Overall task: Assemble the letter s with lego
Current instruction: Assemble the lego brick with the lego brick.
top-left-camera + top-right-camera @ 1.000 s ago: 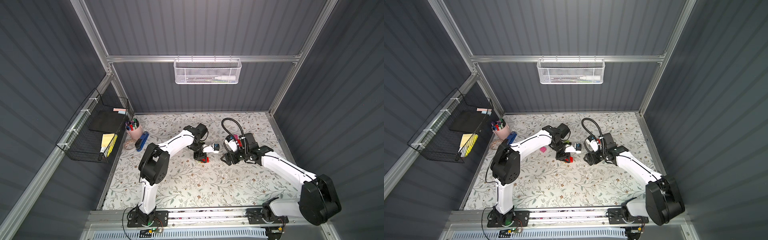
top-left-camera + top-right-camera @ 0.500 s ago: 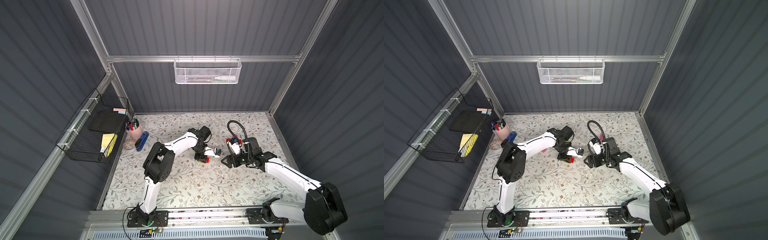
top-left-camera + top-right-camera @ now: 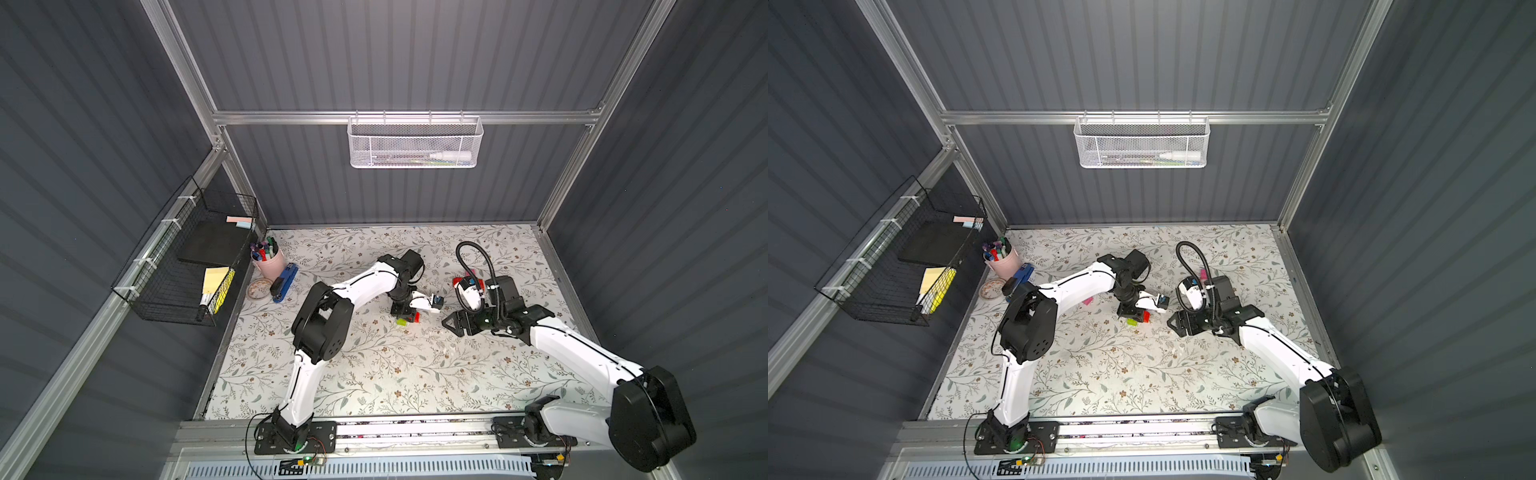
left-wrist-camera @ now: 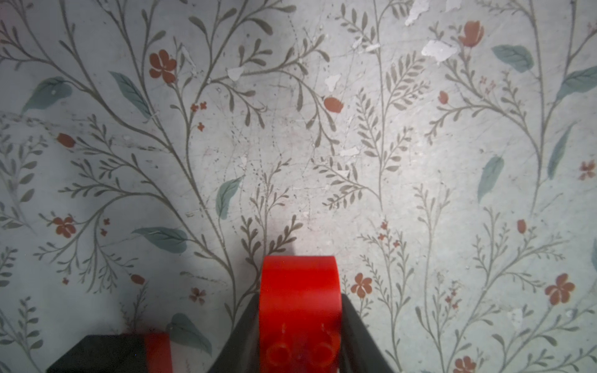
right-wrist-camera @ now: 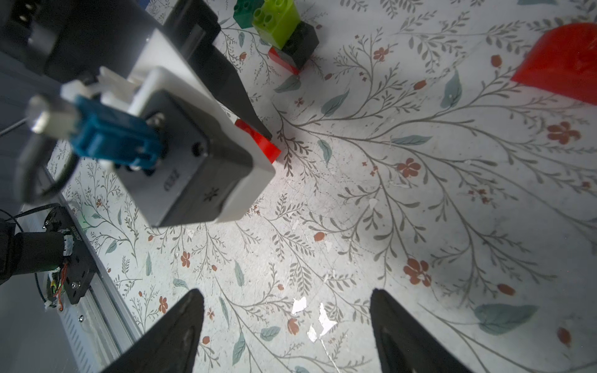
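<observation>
My left gripper (image 3: 409,316) (image 4: 299,323) is shut on a red lego brick (image 4: 299,300) (image 5: 258,142) (image 3: 1147,316), held low over the flowered table. Beside it sits a joined cluster with a lime green brick (image 5: 277,19) (image 3: 401,321), a dark green one (image 5: 245,11), a black one (image 5: 300,42) and a red one (image 5: 284,61). A pink brick (image 3: 1087,301) lies under the left forearm. To the right, my right gripper (image 3: 446,322) (image 5: 287,323) stands open and empty, pointing at the left gripper. A red curved piece (image 5: 562,64) lies off to its side.
A pink pen cup (image 3: 268,259), a blue stapler (image 3: 284,282) and a tape roll (image 3: 257,289) stand at the table's back left. A black wire basket (image 3: 187,257) hangs on the left wall, a white mesh basket (image 3: 415,141) on the back wall.
The left arm's elbow has swung to the right and its wrist has turned, the red brick still held. The right arm has shifted slightly right, its jaws still open.
</observation>
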Tool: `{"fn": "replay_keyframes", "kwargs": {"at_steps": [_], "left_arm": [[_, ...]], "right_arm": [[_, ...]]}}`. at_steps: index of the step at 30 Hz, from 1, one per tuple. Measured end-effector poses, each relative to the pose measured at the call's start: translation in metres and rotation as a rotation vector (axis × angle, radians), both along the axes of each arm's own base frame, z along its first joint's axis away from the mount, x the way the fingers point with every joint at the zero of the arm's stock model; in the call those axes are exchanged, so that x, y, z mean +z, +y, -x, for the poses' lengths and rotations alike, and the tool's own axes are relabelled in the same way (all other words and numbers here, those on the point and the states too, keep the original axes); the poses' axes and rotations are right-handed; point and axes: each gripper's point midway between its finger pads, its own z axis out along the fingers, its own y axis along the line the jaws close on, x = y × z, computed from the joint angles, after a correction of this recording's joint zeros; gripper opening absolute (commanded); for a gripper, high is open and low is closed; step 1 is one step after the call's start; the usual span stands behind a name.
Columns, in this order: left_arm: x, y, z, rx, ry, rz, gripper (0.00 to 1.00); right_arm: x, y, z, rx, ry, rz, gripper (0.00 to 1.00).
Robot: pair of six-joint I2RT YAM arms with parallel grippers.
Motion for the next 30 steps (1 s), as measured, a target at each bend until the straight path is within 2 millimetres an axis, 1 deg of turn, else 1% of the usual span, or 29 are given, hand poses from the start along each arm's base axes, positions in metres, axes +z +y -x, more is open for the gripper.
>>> {"fn": "replay_keyframes", "kwargs": {"at_steps": [15,22,30], "left_arm": [[-0.001,0.006,0.003,0.002,0.012,-0.034,0.32],[0.001,0.009,0.005,-0.004,0.013,-0.058,0.32],[-0.002,0.011,0.005,-0.025,0.009,-0.071,0.32]], "right_arm": [[0.000,-0.002,-0.001,-0.007,0.000,0.000,0.83],[0.000,-0.002,-0.001,-0.007,0.002,-0.004,0.83],[0.001,-0.001,-0.001,-0.004,0.004,-0.008,0.83]]}}
